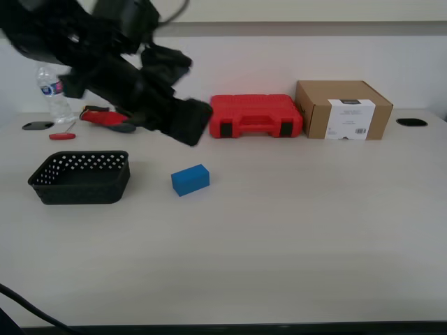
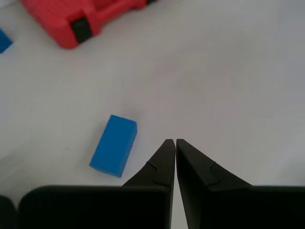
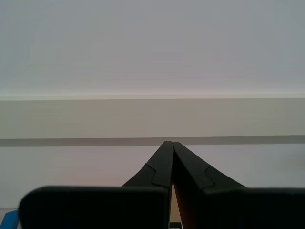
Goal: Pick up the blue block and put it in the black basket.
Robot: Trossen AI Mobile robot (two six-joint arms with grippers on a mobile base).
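Observation:
The blue block (image 1: 190, 179) lies on the pale table, just to the exterior view's right of the black basket (image 1: 80, 176), which looks empty. My first gripper (image 2: 171, 140) is shut with nothing in it. It hovers above the table, and the blue block (image 2: 113, 145) lies on the table below, just beside its tips and apart from them. In the exterior view this arm (image 1: 133, 84) reaches in from the upper left, above and behind the block. My second gripper (image 3: 167, 142) is shut and empty, facing a plain wall.
A red case (image 1: 256, 115) and a cardboard box (image 1: 342, 109) stand along the table's back. A water bottle (image 1: 54, 94) and a red-handled tool (image 1: 105, 117) lie behind the basket. A small blue piece (image 2: 4, 40) shows near the red case (image 2: 81, 19).

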